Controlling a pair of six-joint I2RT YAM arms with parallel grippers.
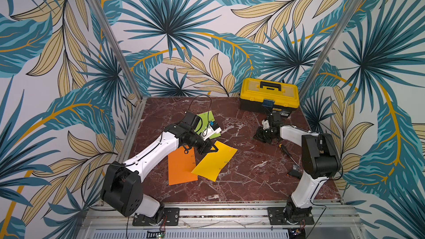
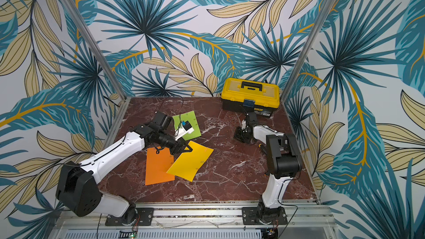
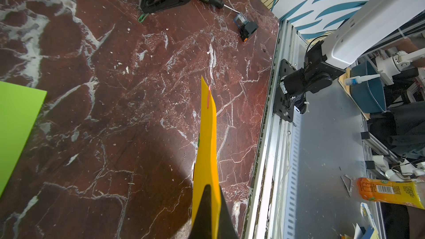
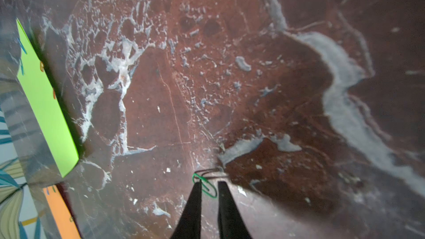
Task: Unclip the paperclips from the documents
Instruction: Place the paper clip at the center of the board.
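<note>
Three documents lie left of centre: a lime green sheet (image 1: 208,120) (image 4: 46,106), an orange sheet (image 1: 179,168) and a golden yellow sheet (image 1: 216,162). My left gripper (image 1: 212,149) (image 3: 209,187) is shut on the yellow sheet's (image 3: 208,145) far corner and lifts it edge-on. A red paperclip (image 3: 208,97) sits on that raised edge. Small clips dot the sheets' edges. My right gripper (image 1: 261,134) (image 4: 208,183) is low over the bare marble, jaws slightly apart. A green paperclip (image 4: 205,184) lies between its fingertips, leaning on one finger.
A yellow-and-black toolbox (image 1: 269,95) stands at the back right. A screwdriver (image 1: 287,154) and a small black part (image 1: 294,172) lie near the right arm. The aluminium rail (image 1: 218,212) runs along the table's front edge.
</note>
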